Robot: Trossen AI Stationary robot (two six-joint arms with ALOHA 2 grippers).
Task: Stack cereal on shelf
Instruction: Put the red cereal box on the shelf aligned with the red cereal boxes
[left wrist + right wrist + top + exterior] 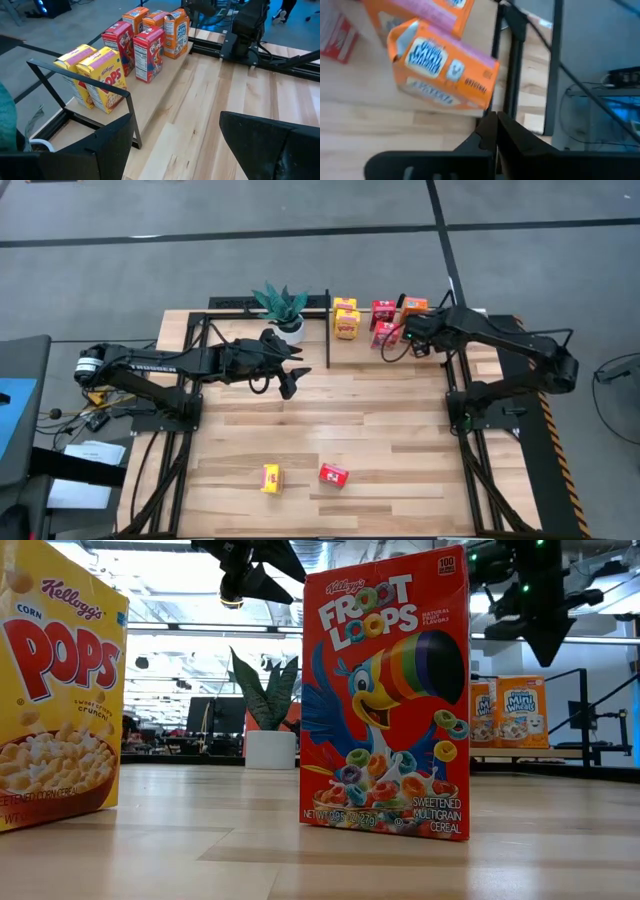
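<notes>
Pops box (55, 690) cut off at low-view edge; my right hand (495, 131) hides the counter; orange box (442, 70) blurred.

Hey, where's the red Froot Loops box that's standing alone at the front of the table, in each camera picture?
High view: Froot Loops box, near the bottom edge, right of the yellow box.
Low view: large, centre.
Left wrist view: not in it.
Right wrist view: not in it.
Shared landmark: the potted plant.

Seven cereal boxes (378, 318) on the shelf (365, 348), plant (283, 308) left.
</notes>
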